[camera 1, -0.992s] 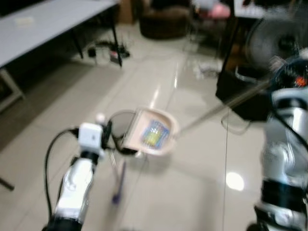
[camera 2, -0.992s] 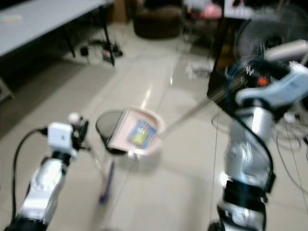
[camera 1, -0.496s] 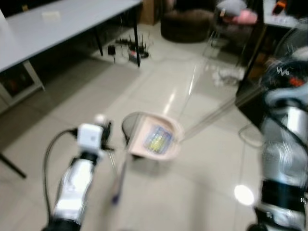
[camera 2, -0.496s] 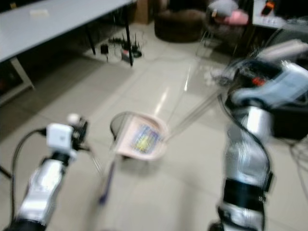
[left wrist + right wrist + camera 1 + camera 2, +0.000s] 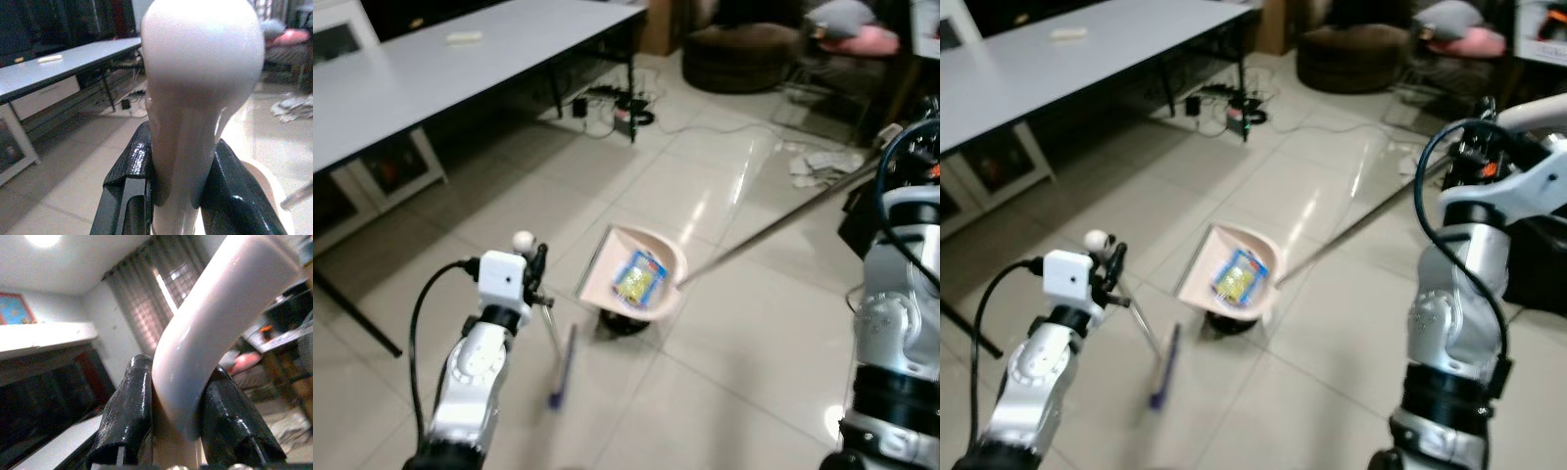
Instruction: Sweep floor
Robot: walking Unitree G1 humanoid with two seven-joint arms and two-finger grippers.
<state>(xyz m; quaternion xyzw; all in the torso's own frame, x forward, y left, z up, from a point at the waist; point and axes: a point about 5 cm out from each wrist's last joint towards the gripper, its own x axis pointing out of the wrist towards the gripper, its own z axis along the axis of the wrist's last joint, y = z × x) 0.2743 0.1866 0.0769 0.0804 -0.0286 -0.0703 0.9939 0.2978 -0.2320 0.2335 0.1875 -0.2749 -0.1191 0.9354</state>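
Observation:
A pink dustpan [image 5: 651,299] hangs above a black bin in front of me, with a yellow and blue packet [image 5: 639,278] lying in it. Its long thin handle [image 5: 1361,220] runs up to my right gripper [image 5: 1462,155], which is shut on the handle's white curved end [image 5: 205,328]. My left gripper [image 5: 539,276] is shut on the broom's white knobbed grip [image 5: 195,83]. The broom's thin shaft slants down to a purple brush head [image 5: 561,370] near the floor, left of the dustpan.
A long grey table [image 5: 440,73] stands at the left with a power strip and cables [image 5: 612,101] by its leg. A dark round pouf [image 5: 744,59] and a pink cushion [image 5: 864,39] are at the back. Crumpled paper [image 5: 822,162] lies on the floor at the right.
The camera has swung, so the table now takes more of the left and the picture is sharper. Both grippers keep their hold; broom and dustpan stay where they were before me.

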